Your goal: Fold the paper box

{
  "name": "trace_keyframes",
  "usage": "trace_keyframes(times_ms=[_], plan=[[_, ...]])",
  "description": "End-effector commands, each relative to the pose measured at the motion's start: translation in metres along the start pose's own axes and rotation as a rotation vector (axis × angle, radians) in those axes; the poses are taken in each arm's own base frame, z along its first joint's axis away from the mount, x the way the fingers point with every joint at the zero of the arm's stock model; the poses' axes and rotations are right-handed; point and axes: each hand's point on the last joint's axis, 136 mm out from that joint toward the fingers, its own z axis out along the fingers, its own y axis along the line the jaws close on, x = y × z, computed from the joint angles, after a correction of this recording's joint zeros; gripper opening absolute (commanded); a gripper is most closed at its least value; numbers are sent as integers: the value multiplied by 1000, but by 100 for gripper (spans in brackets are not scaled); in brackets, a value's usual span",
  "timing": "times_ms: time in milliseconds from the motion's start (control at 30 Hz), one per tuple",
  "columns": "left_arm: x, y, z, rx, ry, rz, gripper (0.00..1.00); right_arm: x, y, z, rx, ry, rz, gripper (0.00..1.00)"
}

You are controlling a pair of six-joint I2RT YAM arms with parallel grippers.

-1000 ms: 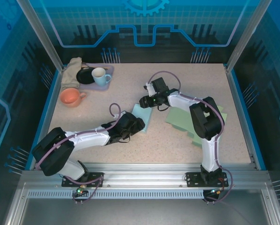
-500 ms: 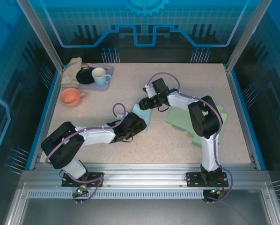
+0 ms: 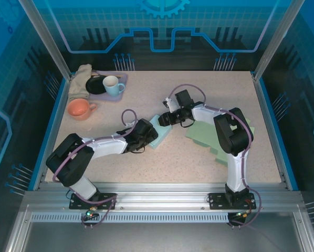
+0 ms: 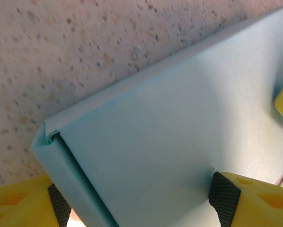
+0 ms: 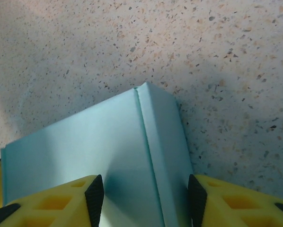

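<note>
The paper box (image 3: 161, 135) is light blue and lies partly folded near the middle of the table. My left gripper (image 3: 147, 135) is at its near-left end and my right gripper (image 3: 166, 119) at its far end. In the left wrist view the box (image 4: 170, 123) spans the gap of the left gripper (image 4: 141, 201), with both black pads against it. Seen from the right wrist, the box (image 5: 108, 142) shows a crease and a narrow side strip. The right gripper (image 5: 144, 198) holds it, one pad on the broad face, the other at the strip's outer edge.
Flat green paper sheets (image 3: 220, 139) lie to the right of the box, under the right arm. At the back left are an orange cup (image 3: 79, 108), a purple tray (image 3: 123, 77) with a mug (image 3: 112, 84) and black plate (image 3: 96, 85), and a beige cloth (image 3: 82, 79).
The left gripper has drawn back to the left and its jaws have narrowed onto the box. More of the box shows between the two grippers. The right gripper shifted slightly nearer.
</note>
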Motion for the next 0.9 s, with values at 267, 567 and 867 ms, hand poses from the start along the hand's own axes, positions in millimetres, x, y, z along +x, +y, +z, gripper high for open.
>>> trace_keyframes(times_ms=[267,567,867], plan=[[-69,-48,9,83,-93,146,72,-8,40,-2,-103,-9,10,39],[-120,-72,28,124,-120,235,72,-57,40,4,-37,-129,59,39],[-184,-57,63,40,-165,253,72,-106,15,26,14,-191,152,39]])
